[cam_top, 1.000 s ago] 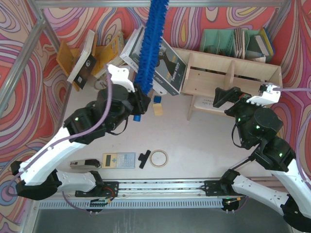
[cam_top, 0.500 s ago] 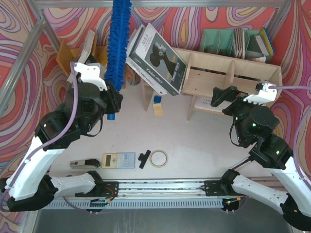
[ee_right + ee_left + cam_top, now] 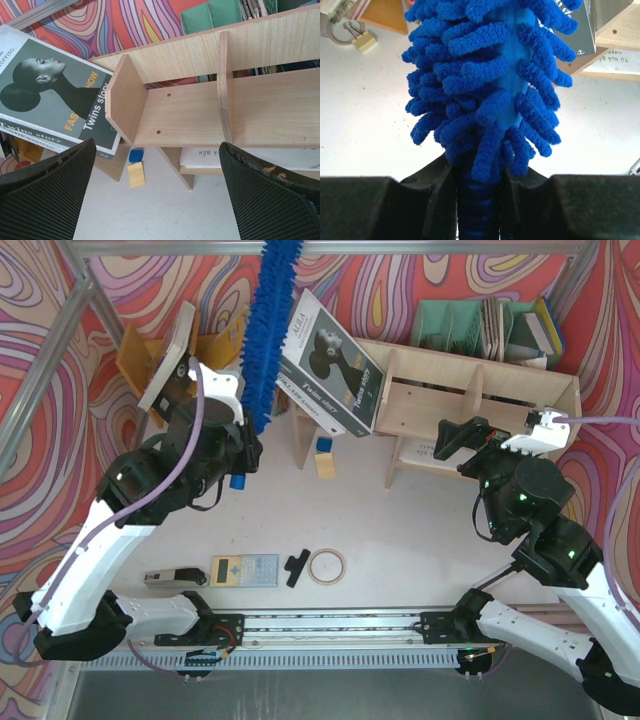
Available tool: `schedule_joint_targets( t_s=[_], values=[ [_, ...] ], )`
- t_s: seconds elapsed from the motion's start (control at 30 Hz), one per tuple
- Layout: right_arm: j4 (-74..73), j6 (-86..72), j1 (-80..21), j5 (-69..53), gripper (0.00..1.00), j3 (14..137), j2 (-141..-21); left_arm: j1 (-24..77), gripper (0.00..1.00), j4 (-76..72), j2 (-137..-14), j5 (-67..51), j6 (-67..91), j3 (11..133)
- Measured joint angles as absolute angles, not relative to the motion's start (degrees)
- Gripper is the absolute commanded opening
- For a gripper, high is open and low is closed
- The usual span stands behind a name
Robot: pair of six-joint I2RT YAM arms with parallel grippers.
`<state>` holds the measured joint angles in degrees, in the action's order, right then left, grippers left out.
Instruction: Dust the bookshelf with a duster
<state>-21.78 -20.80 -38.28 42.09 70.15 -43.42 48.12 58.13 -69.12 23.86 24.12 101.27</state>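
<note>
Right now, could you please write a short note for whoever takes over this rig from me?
Left pincer: shut on the handle of the duster, brush raised, left of the bookshelf and not touching it.
Right pincer: open, empty, hovering in front of the bookshelf.
Done: duster picked up.
Left: sweep the compartments; no dusting is visible here.

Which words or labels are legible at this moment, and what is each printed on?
"Twins story": on the magazine leaning against the bookshelf.
"FAS" and "HOW": orange letters on the same cover, the rest not readable.
"BEN": on the white sheet under the shelf board; the rest is cut off.
Other print on the cover and on the books at the back is too small to read.
</note>
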Motion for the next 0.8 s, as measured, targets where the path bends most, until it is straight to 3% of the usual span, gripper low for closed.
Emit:
schedule_joint_targets(
  t_s=[0.8],
  values=[
    [-21.8, -20.8, -38.3, 42.1, 0.99, 70.0, -43.4, 47.7, 0.00, 63.2, -67.2, 26.7, 20.2, 103.1]
  ],
)
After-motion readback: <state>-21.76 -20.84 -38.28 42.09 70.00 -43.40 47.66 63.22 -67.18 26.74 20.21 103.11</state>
